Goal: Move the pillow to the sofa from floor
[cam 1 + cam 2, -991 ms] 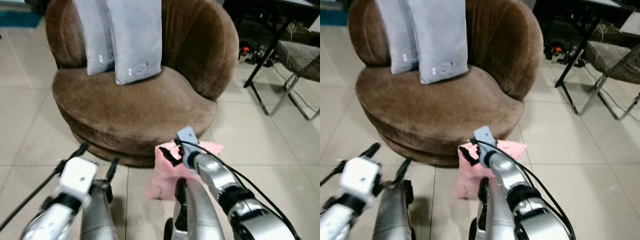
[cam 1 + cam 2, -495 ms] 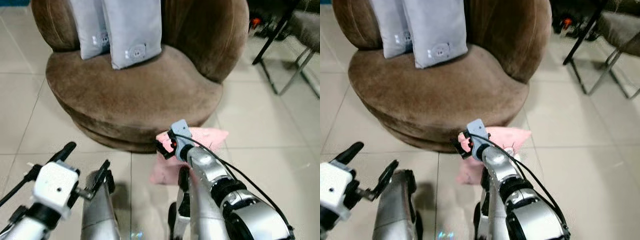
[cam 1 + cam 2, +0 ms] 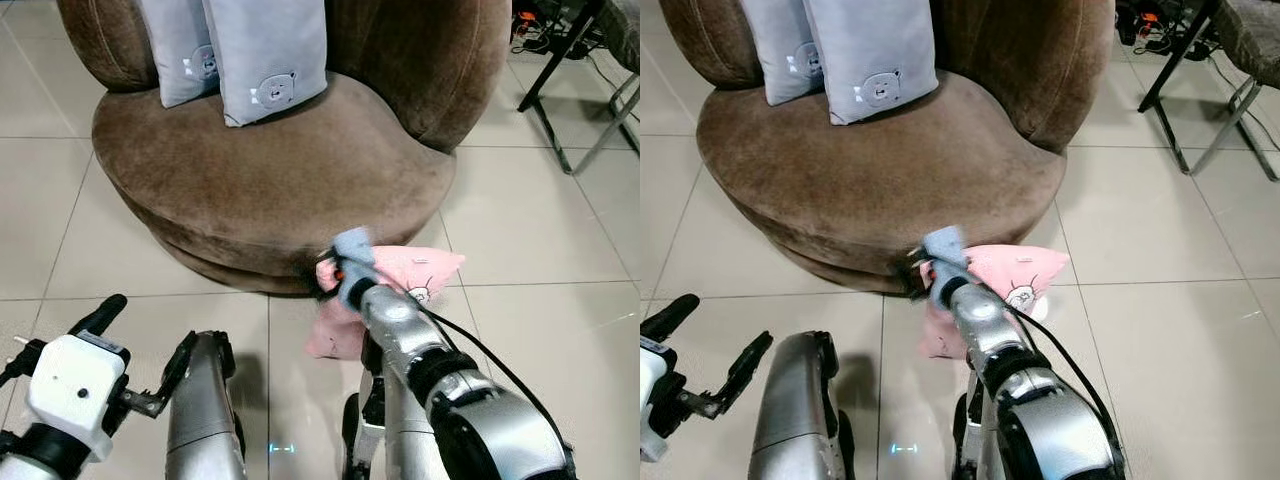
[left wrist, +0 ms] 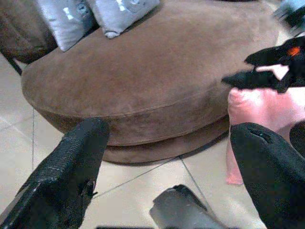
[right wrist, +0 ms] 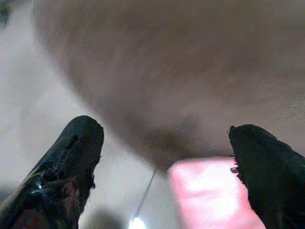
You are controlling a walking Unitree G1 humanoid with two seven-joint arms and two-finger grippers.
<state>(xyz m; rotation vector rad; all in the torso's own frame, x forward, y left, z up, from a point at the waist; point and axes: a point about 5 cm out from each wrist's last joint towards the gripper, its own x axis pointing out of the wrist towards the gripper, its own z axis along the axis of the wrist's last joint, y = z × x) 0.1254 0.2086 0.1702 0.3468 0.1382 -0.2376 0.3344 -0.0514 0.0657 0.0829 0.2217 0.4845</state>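
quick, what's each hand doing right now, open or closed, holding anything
Left hand: open, holding nothing, low in front of the sofa.
Right hand: open, holding nothing, at the top edge of the pink pillow on the floor.

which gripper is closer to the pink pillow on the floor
Right. The right gripper hangs open just above the pink pillow, at the sofa's base. The left gripper is open too, off to the pillow's left over bare tile.

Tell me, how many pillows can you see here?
3. Two grey pillows, one beside the other, lean against the back of the brown sofa. One pink pillow lies on the floor against the sofa's base, partly hidden by the right gripper.
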